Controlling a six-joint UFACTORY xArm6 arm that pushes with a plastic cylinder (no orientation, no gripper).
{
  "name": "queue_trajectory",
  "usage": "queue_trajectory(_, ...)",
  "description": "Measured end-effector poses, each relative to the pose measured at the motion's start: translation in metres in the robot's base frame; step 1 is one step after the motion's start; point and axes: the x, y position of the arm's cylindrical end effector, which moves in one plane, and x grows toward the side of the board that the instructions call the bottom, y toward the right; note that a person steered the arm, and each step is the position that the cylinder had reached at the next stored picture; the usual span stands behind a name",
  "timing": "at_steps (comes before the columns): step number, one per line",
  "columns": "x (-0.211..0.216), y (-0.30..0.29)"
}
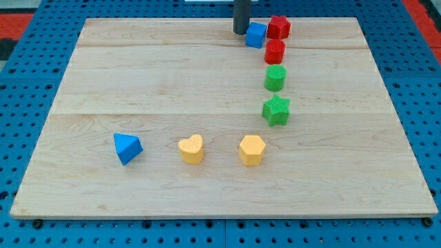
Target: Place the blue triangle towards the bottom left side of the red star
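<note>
The blue triangle (127, 148) lies near the view's bottom left of the wooden board (138, 76). The red star (278, 27) sits at the view's top, right of centre. A blue cube (255, 34) touches the star's left side. My tip (240, 32) stands at the view's top, just left of the blue cube, far from the blue triangle.
A red cylinder (275, 52) sits below the red star, then a green cylinder (275, 78) and a green star (275, 110) in a column. A yellow heart (191, 149) and a yellow hexagon (252, 150) lie right of the blue triangle.
</note>
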Motion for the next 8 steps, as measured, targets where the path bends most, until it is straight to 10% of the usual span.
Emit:
queue_trajectory(2, 0.021, -0.027)
queue_trajectory(6, 0.194, -0.255)
queue_trajectory(8, 0.356, -0.251)
